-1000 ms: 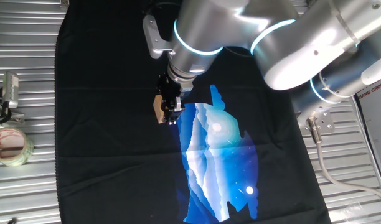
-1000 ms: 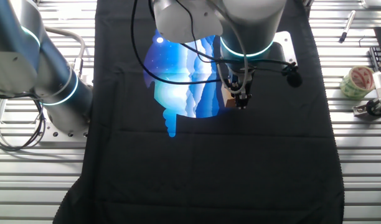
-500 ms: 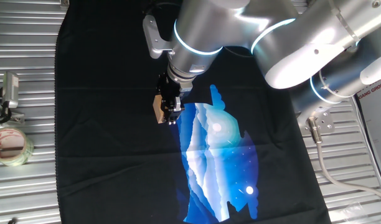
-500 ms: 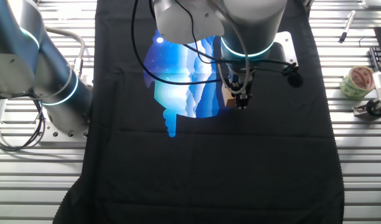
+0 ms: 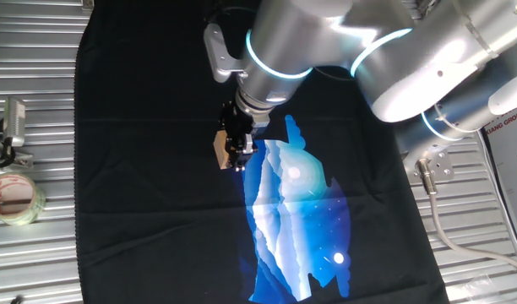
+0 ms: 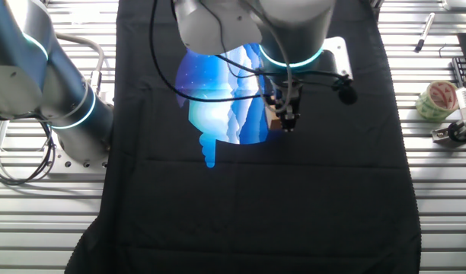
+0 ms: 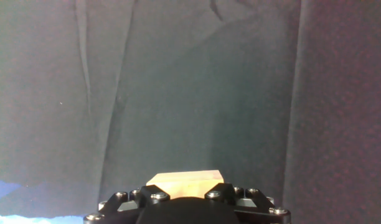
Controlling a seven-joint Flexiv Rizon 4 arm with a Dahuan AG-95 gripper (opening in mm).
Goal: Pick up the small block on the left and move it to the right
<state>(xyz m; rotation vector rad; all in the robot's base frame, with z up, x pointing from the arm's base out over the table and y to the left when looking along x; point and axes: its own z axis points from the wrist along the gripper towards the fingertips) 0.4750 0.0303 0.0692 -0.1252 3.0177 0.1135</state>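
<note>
The small block [image 5: 219, 149] is a light tan wooden cube held between the fingers of my gripper [image 5: 236, 153], just above the black cloth at the left edge of the blue picture [image 5: 296, 219]. In the other fixed view the block [image 6: 274, 121] shows beside the gripper [image 6: 288, 122], over the right edge of the blue picture. In the hand view the block [image 7: 184, 183] sits between the gripper [image 7: 184, 203] fingers at the bottom edge, with black cloth beyond it. The gripper is shut on the block.
A black cloth [image 5: 140, 169] covers the slatted metal table. A roll of clear tape [image 5: 13, 197] and a metal clamp [image 5: 12, 127] lie off the cloth at the left; they also show in the other fixed view, tape [image 6: 436, 99]. A pen [image 6: 422, 32] lies there too.
The gripper has shifted a little to the right in one fixed view, toward the blue picture, carrying the block with it.
</note>
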